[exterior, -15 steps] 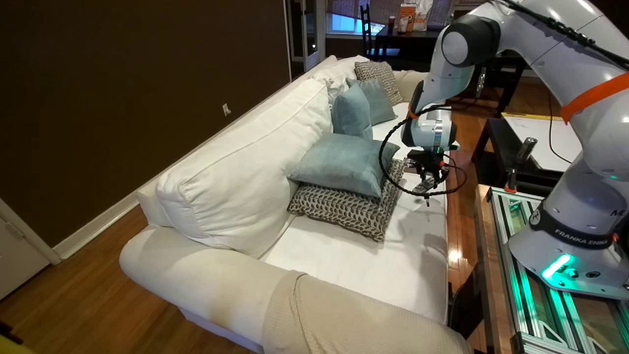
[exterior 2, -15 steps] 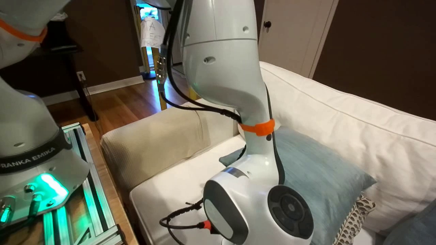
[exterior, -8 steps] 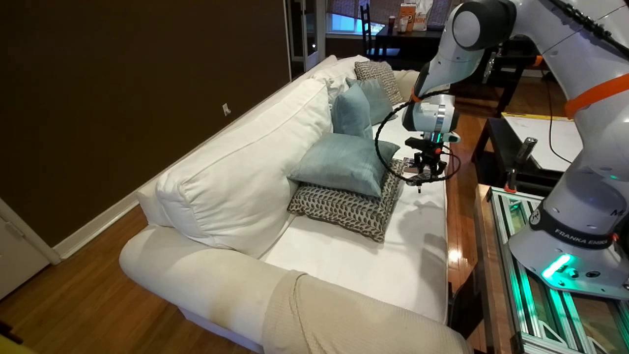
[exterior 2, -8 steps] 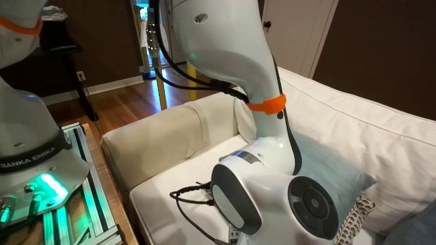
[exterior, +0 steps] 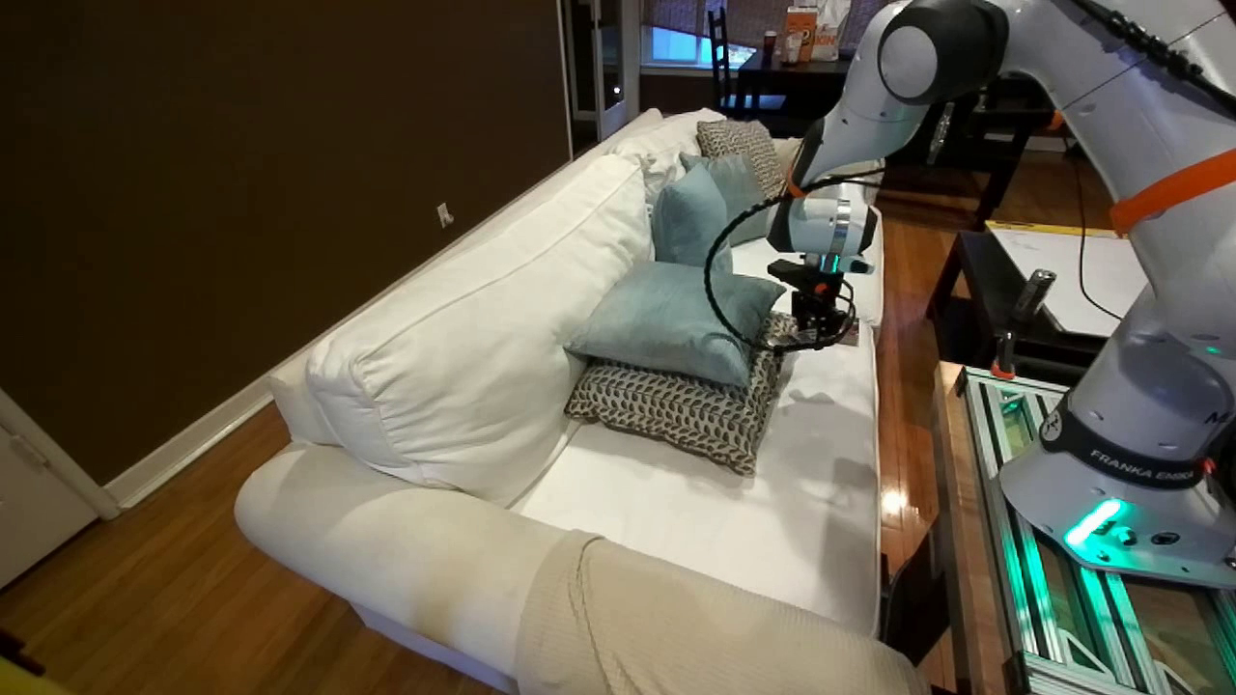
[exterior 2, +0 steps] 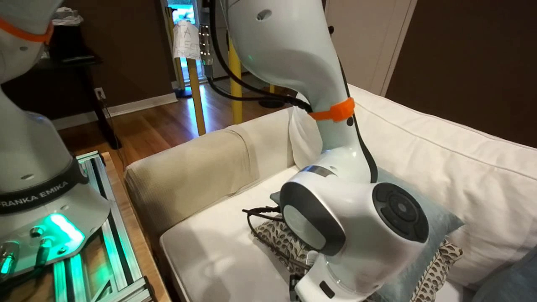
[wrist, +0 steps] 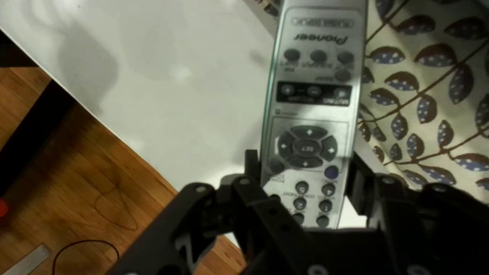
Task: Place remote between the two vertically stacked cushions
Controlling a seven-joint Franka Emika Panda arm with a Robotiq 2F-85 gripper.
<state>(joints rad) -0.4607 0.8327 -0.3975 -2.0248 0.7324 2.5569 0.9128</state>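
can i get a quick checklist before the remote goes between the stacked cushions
1. Remote held in the tool: ok, clamped across its long edges.
2. Remote projecting past the tool: ok.
3. Blue cushion lying on the patterned cushion: ok.
4. Remote's tip aimed between the cushions: cannot tell, the wrist view cuts it off.
5. Ready to release: not ok, the remote's visible part isn't between the cushions.

A white arm bends over a white sofa, its black gripper hanging close to a blue cushion stacked on a patterned cushion. Farther along the sofa lean two more blue cushions and a second patterned cushion. A dark table stands in the background, bearing an orange pack.
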